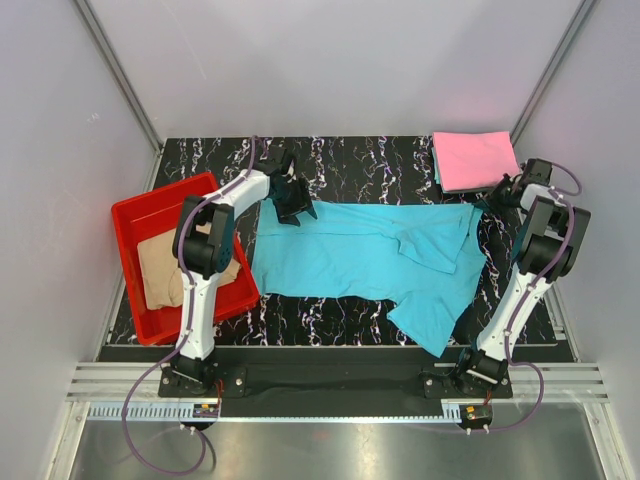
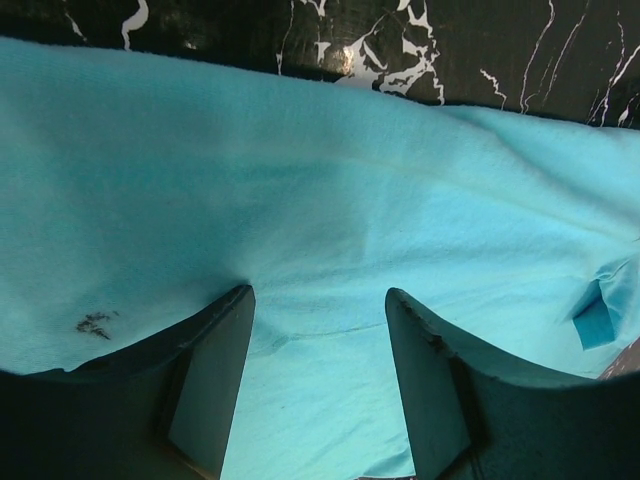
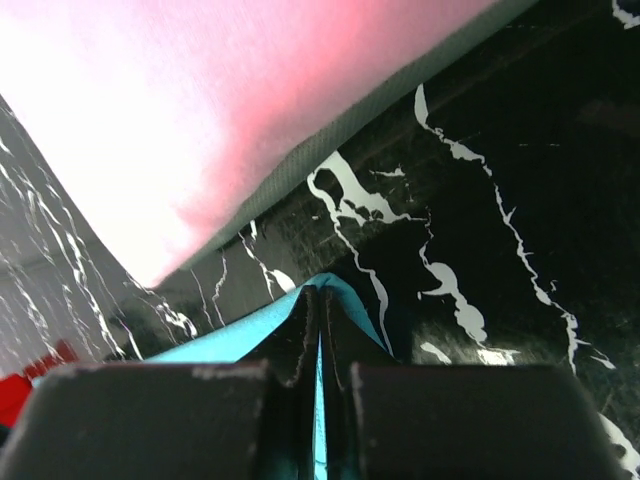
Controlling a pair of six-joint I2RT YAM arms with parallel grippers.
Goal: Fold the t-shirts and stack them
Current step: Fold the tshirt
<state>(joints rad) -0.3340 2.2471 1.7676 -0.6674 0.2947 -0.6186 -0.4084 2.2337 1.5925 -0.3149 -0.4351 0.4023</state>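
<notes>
Turquoise t-shirt (image 1: 350, 250): soft matt cloth — marbled table (image 1: 380, 155) glossy, red tray (image 1: 150, 215) smooth plastic.

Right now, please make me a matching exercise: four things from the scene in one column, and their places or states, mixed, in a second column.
1 turquoise t-shirt
2 pink t-shirt
3 tan t-shirt
4 right fingers

A lies in the red tray
B shut on turquoise cloth
C folded, at the table's far right corner
D spread across the table's middle

Pairs: 1-D, 2-C, 3-A, 4-B
</notes>
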